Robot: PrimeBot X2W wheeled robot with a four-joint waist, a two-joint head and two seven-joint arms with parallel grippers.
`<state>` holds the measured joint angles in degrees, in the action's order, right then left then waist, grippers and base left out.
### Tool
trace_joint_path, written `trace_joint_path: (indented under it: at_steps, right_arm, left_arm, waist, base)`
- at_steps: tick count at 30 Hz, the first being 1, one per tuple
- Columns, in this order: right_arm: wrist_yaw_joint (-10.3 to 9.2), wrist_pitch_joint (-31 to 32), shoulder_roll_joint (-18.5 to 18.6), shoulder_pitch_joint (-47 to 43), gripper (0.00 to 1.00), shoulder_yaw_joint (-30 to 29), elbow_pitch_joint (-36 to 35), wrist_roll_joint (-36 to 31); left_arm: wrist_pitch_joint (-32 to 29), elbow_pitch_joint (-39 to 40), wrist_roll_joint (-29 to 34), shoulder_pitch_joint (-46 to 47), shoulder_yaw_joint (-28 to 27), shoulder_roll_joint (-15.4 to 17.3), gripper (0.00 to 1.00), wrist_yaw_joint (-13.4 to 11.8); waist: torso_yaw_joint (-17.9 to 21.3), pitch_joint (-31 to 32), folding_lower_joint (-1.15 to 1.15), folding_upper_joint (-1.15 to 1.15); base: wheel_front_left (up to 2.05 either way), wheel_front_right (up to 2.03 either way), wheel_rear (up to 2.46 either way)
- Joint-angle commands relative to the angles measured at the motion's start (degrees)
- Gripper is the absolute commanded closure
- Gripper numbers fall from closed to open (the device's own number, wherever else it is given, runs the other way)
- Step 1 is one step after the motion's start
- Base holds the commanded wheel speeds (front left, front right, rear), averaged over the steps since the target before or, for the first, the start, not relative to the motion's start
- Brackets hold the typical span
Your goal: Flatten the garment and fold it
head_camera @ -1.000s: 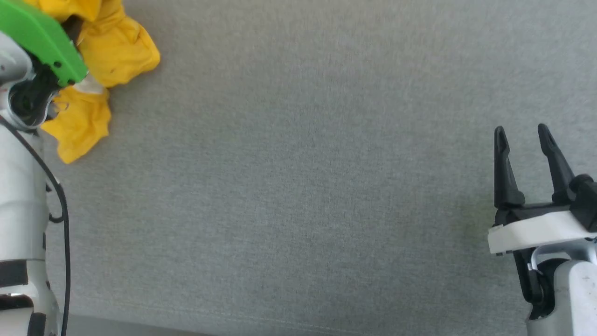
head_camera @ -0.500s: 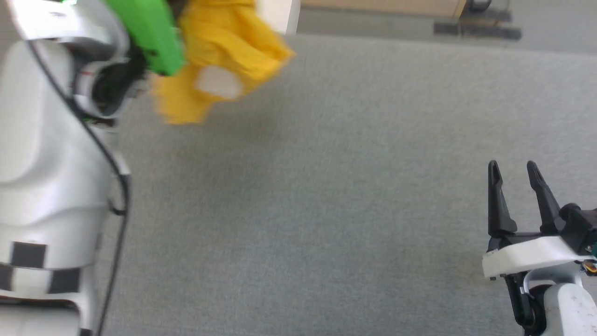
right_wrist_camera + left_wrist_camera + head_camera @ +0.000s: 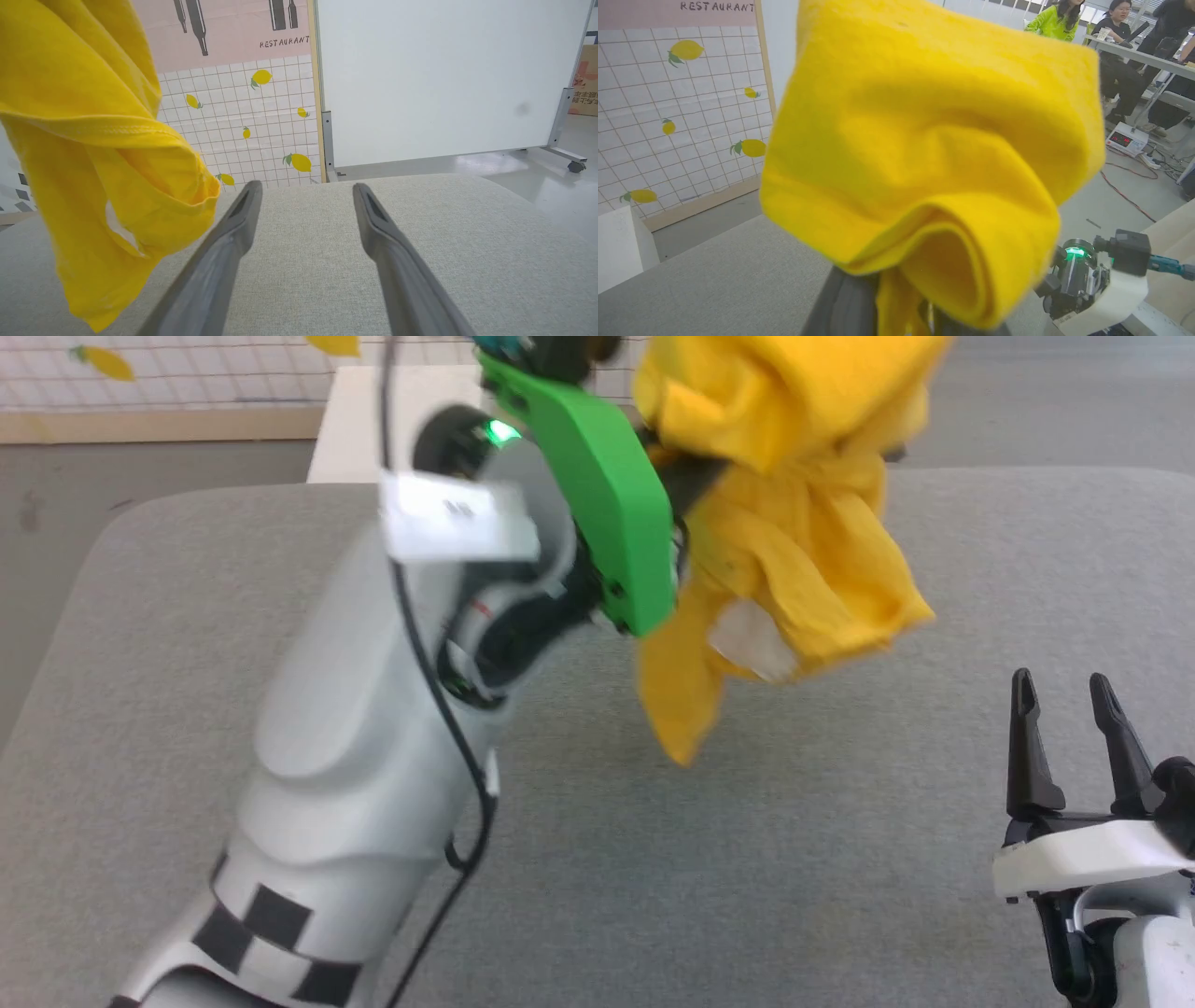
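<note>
Head view: we are seeing the left claw (image 3: pixel 896 312) gripping a bunch of the garment (image 3: pixel 794 523), which is hanging crumpled over the far middle of the tabletop (image 3: pixel 747 877), a white patch showing low on the cloth. The right claw (image 3: pixel 1064 695) is hovering over the tabletop's near right part, fingers spread wide and holding nothing. The tabletop is wearing a grey fabric cover with rounded corners. Beyond its far edge we are looking at a tiled wall panel (image 3: pixel 261 116) printed with lemons, a white partition (image 3: pixel 444 79) on castors, and people (image 3: pixel 1120 70) sitting at a desk.
</note>
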<state>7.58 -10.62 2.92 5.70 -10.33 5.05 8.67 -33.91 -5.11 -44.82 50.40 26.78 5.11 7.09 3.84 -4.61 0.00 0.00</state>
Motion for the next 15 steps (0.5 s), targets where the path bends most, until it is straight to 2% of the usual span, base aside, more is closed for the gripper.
trace_joint_path:
  at_steps: [1, 6, 10, 15]
  right_arm:
    - [-0.09, -0.33, -0.04, -0.73, 0.00, -0.15, -0.20, 0.59]
    - [-0.09, -0.51, -0.04, -0.39, 0.00, -0.41, -0.16, 0.82]
    - [-0.09, -0.68, -0.04, 0.07, 0.00, -0.06, 0.03, 1.21]
    - [-0.09, -0.98, -0.04, 1.13, 0.00, 0.83, 0.26, 1.72]
  left_arm:
    - [1.45, -0.38, 0.81, -1.44, 0.92, -0.28, 1.00, 0.35]
    - [7.95, -4.83, 4.57, -4.93, 5.31, -1.23, 1.00, 0.19]
    - [12.97, -11.67, 4.28, -9.88, 7.14, -1.93, 1.00, -2.77]
    - [15.54, -21.21, 1.92, -13.80, 9.63, -2.19, 1.00, -6.22]
  waist:
    - [1.61, -0.52, 0.00, 0.00]
    - [2.84, -2.41, 0.00, 0.00]
    - [3.66, -3.93, 0.00, 0.00]
    - [4.91, -6.10, 0.00, 0.00]
  base:
    - [0.00, 0.00, 0.00]
    - [0.00, 0.00, 0.00]
    - [0.00, 0.00, 0.00]
    - [0.00, 0.00, 0.00]
